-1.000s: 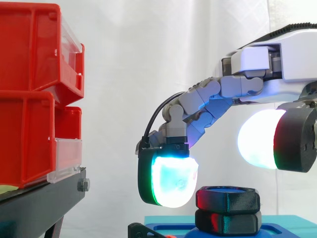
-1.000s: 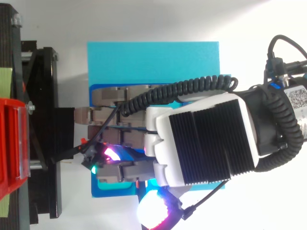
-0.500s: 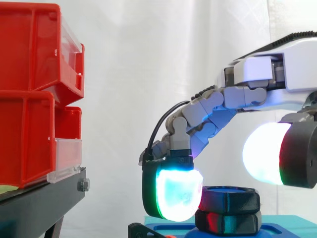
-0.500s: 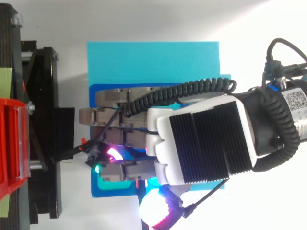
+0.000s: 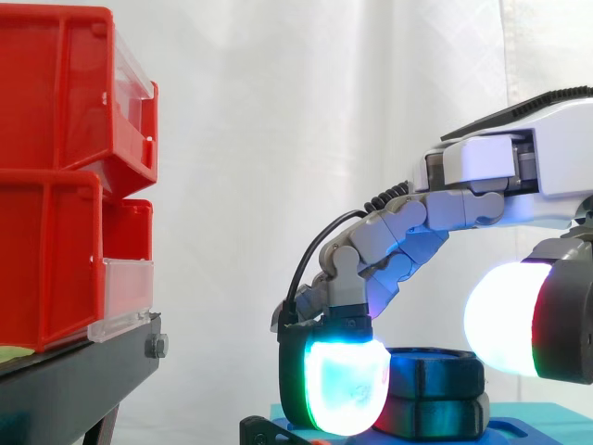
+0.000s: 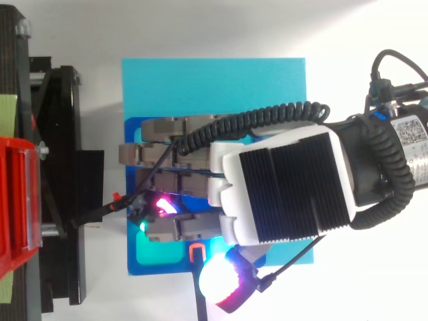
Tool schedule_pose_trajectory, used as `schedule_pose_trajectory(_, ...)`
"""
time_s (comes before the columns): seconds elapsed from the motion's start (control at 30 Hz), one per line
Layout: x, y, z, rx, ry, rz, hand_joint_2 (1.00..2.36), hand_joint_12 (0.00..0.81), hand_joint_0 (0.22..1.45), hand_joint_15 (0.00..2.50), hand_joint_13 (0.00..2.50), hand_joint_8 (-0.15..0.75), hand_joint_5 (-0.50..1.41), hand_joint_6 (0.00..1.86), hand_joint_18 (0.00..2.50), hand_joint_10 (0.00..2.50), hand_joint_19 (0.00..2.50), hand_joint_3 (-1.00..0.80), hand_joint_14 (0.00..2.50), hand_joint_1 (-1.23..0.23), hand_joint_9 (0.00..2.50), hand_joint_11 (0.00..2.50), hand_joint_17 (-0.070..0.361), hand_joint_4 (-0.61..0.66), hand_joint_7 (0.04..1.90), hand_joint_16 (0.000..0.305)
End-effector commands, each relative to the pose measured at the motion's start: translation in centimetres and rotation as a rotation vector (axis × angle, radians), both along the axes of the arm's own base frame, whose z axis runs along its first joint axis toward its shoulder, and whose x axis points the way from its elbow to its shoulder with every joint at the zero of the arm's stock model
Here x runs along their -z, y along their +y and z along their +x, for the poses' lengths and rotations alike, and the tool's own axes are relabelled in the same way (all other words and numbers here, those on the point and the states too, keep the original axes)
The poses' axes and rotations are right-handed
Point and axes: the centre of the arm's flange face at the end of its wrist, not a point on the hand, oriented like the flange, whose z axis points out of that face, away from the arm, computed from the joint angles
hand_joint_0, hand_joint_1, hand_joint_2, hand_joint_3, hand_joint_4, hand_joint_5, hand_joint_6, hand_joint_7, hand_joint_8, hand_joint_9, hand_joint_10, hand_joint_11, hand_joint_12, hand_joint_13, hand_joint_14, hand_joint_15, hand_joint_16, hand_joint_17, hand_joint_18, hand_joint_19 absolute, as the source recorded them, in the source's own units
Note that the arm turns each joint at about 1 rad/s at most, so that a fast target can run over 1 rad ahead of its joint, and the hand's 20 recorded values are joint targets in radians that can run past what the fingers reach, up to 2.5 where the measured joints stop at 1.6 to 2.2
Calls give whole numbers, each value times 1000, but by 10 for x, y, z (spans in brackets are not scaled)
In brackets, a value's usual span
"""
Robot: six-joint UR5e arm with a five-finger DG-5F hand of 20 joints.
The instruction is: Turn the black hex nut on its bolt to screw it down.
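The black hex nut [image 5: 435,373] lies flat and level, so its hole and its short middle line point straight up, and its flat sides face out all round. It sits low in the side view, right on top of a second black six-sided piece [image 5: 435,417] of about the same width. Both stand on a dark blue base [image 6: 160,269], and that base lies on a light blue board [image 6: 214,87]. My hand [image 6: 281,187] comes in from the right and hangs just over the nut, with its back turned up and its palm turned down. From the top it lies over the middle of the base. In the side view my hand bends down at the nut's left side and covers its left edge. I am not holding the nut but am just near it. A small orange part [image 6: 196,253] shows on the base by my hand. Off to the left, well apart from the nut, are red bins [image 5: 56,185] on a black stand [image 5: 65,389], with a white curtain [image 5: 278,139] behind
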Motion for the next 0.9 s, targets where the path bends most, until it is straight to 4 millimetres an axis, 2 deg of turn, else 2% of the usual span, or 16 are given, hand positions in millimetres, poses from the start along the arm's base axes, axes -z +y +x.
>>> schedule_pose_trajectory(0.0, 0, -2, 0, 2, -3, -1, 1000, 299, 532, 0, 468, 227, -25, 504, 434, 0, 332, -500, 0, -209, 710, 0, 96, 81, 1152, 43)
schedule_pose_trajectory(0.87, -3, -23, 0, 27, -20, -7, 1000, 296, 534, 0, 477, 227, -16, 504, 439, 0, 341, -500, 0, -214, 718, 0, 96, 82, 1210, 43)
